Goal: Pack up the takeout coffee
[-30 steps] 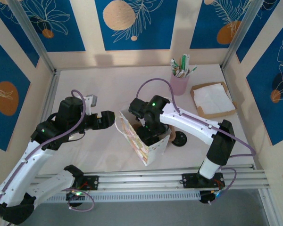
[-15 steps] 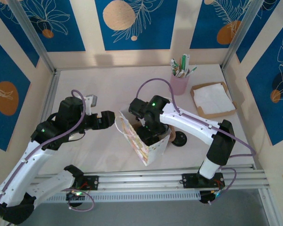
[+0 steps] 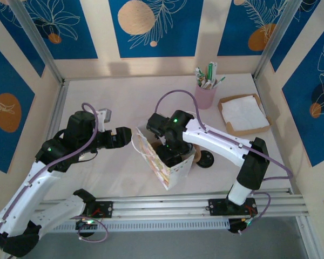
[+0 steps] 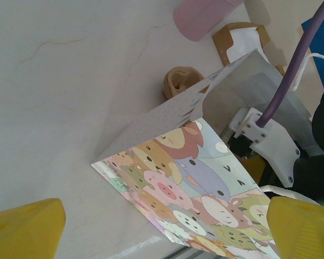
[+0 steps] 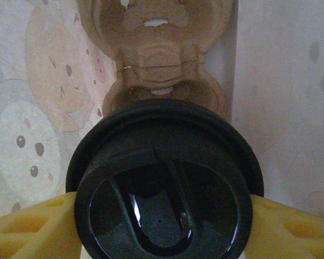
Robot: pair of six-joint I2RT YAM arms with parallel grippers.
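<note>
The left arm [image 3: 27,189] and right arm [image 3: 218,139] have white shells between black joint housings. A lilac cable [image 3: 167,98] loops along each, and a small green light [image 3: 176,113] glows on each. The left gripper [image 4: 164,229] and right gripper [image 5: 162,226] have yellow fingers [image 5: 291,229]. A white bracket [image 4: 270,143] carries small screws.
</note>
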